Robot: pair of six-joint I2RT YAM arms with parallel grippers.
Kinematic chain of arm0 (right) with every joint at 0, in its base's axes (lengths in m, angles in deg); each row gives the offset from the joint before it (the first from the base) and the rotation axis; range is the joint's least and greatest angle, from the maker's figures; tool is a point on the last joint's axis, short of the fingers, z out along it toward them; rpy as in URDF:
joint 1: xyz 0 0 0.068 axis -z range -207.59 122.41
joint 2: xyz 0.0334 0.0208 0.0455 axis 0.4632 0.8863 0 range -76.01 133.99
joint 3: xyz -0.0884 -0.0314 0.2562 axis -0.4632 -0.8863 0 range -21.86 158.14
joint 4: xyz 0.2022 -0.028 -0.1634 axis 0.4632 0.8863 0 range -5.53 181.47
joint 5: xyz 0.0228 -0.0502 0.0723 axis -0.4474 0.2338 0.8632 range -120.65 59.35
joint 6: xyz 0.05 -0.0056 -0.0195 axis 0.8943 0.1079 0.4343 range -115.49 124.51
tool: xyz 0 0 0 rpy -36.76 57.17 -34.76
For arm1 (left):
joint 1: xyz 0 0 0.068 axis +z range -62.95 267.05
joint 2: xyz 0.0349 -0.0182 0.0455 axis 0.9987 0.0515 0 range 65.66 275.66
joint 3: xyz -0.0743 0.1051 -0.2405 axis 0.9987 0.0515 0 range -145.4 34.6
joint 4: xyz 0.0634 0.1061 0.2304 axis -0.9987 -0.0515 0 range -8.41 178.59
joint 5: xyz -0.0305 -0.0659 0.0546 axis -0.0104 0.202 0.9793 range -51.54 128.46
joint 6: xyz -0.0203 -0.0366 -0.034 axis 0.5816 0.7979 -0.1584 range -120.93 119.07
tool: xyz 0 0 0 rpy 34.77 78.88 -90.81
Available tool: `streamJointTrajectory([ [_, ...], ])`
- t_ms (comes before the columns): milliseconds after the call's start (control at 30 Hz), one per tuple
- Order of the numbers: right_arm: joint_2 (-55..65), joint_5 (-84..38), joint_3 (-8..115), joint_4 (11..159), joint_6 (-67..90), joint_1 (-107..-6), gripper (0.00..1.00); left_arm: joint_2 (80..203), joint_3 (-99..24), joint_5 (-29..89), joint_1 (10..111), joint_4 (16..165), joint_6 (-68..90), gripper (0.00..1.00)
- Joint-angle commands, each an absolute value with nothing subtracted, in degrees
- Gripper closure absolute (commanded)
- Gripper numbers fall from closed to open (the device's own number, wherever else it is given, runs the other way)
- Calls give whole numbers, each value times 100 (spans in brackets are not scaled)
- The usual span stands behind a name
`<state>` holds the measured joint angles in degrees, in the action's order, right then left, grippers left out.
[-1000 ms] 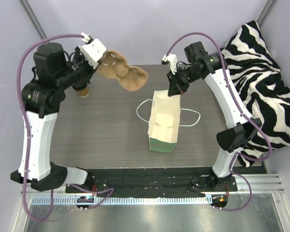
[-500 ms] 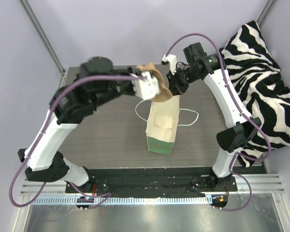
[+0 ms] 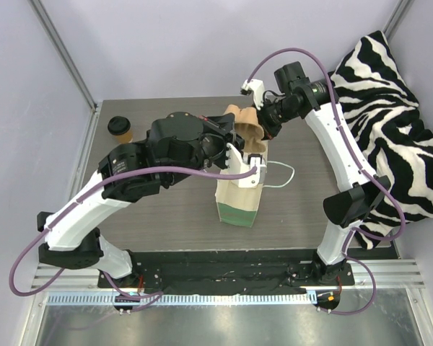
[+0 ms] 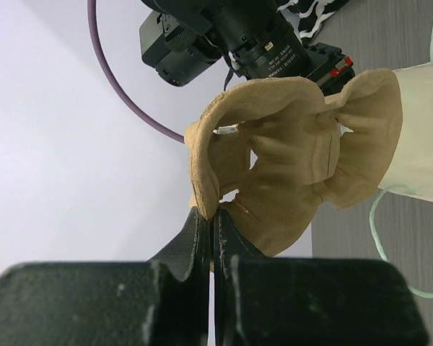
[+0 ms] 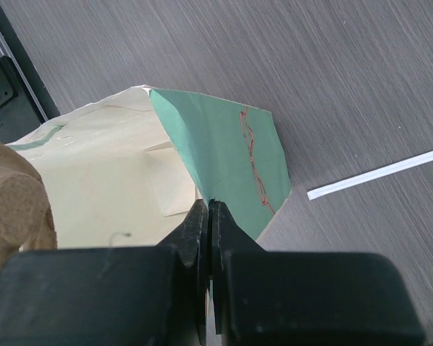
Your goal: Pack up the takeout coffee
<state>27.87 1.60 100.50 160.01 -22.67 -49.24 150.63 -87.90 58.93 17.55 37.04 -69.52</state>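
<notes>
The takeout coffee (image 3: 120,128), a small tan cup with a black lid, stands upright at the table's far left corner, apart from both grippers. My left gripper (image 3: 233,142) (image 4: 213,216) is shut on the rim of the brown pulp carrier (image 3: 244,121) (image 4: 296,158), which hangs at the mouth of the cream bag (image 3: 238,198) (image 4: 426,130). My right gripper (image 3: 264,134) (image 5: 208,205) is shut on the bag's upper edge (image 5: 224,144). In the right wrist view the bag's cream inside (image 5: 108,166) shows, with the carrier (image 5: 14,209) at the left edge.
The bag's white string handle (image 3: 283,175) (image 5: 382,173) lies on the dark table (image 3: 166,209) to its right. A zebra-striped cushion (image 3: 390,122) fills the right side. The left arm (image 3: 130,184) stretches across the table's middle.
The left arm has swung from the far left to the bag, carrying the carrier to the bag's mouth. The cup, hidden before, now shows. The right gripper has kept its hold.
</notes>
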Motion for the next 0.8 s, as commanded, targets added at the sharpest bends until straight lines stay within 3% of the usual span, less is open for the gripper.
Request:
streamJointTrajectory([
  [0, 2753, 213, 10294, 15847, -2195, -4974, 99, 15109, -9039, 6149, 1665, 3938, -7212, 100],
  [300, 2682, 283, 10312, 15838, -2204, -5018, 99, 14863, -8151, 6131, 1586, 3560, -6729, 100],
  [767, 2515, 635, 10356, 15847, -2063, -5317, 99, 14722, -7728, 6008, 1586, 3225, -6386, 100],
])
